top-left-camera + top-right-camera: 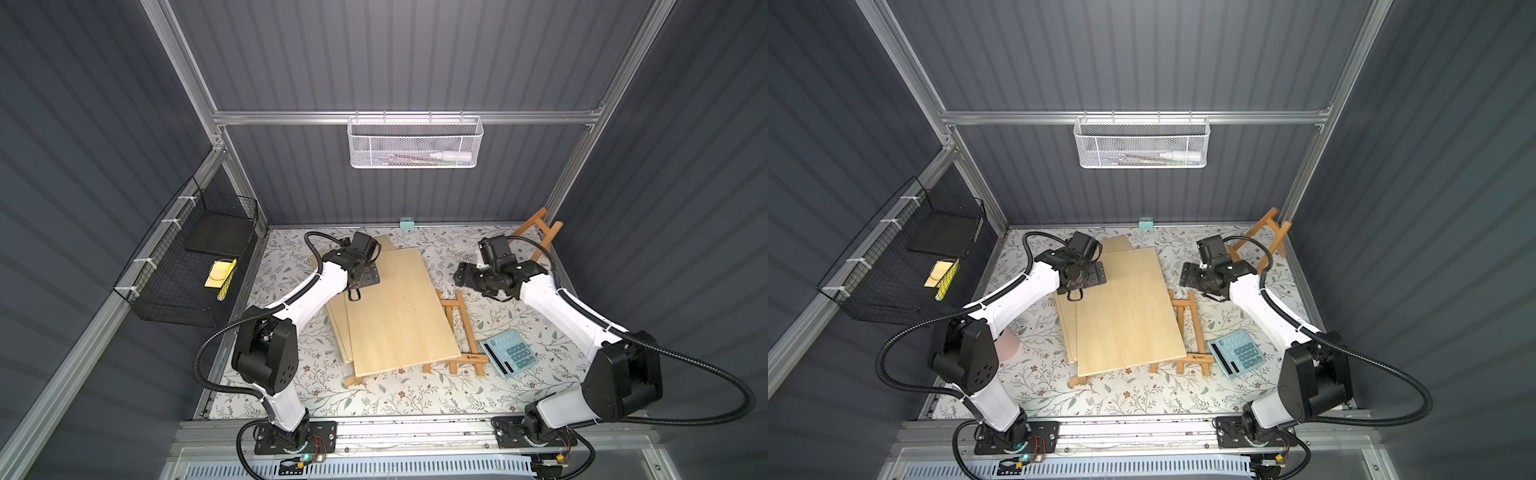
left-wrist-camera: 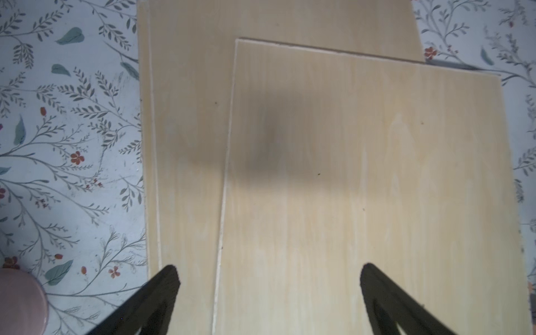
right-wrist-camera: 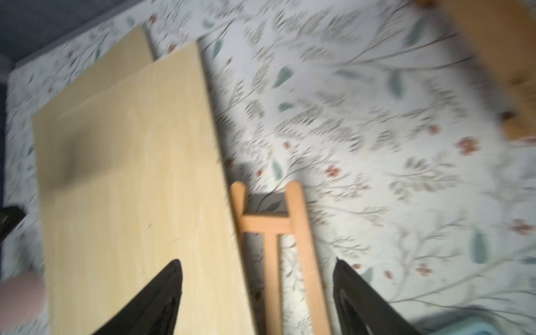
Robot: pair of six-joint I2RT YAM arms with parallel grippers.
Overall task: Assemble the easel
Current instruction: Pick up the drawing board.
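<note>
Easel point(image 1: 468, 328): flat on the tabletop, just right of the boards point(image 1: 395, 307); its left rail is tucked under the top board's edge.
Long axis: front to back, narrow top end toward the back.
Right tool point(image 3: 257, 261): released, empty, above that top end; this is your nearer arm.
Left tool point(image 2: 269, 266): released, empty, over the boards.
Next move: you likely descend with the right tool, jaws straddling one rail.
</note>
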